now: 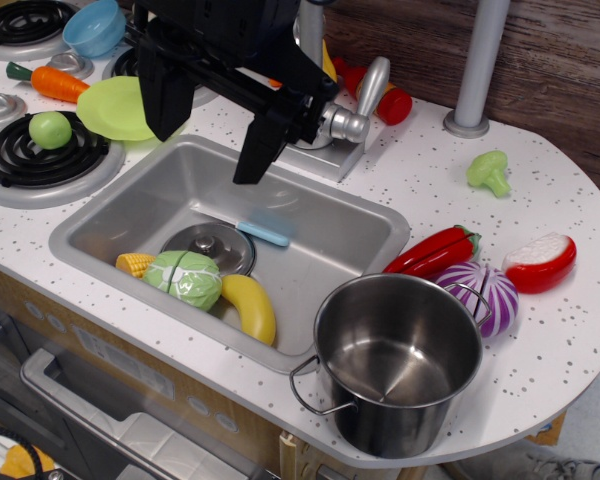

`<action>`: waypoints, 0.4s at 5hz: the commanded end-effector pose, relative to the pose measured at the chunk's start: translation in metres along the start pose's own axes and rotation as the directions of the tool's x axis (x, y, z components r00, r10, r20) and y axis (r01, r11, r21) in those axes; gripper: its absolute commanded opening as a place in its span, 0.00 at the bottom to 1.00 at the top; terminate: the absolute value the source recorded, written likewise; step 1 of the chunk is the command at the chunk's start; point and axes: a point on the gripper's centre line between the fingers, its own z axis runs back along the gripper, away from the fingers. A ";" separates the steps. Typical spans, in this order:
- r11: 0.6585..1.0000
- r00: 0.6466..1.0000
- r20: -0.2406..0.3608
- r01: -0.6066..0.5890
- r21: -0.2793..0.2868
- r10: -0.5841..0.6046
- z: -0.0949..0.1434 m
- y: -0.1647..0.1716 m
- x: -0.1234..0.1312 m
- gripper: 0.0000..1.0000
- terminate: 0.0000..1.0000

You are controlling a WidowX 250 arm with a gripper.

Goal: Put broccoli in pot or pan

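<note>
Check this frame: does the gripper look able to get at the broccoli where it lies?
Probably yes. The broccoli lies alone on bare counter, with nothing on top or touching it. The open gripper hangs over the sink, and only the faucet stands roughly between them, which the arm could likely pass above.

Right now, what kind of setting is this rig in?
Most likely a toy play kitchen, not a real one: a small sink set in a speckled counter, coil burners, and plastic food such as the broccoli beside a steel pot.

The flat round steel lid lies partly hidden beneath the green-and-white cabbage. The black gripper is cut off by the top edge. The red pepper sits beside the purple onion.
</note>
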 end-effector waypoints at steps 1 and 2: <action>1.000 1.000 0.000 0.000 0.000 0.000 0.000 0.000 0.000 1.00 0.00; 1.000 1.000 0.024 -0.016 0.000 0.016 0.001 0.001 0.001 1.00 0.00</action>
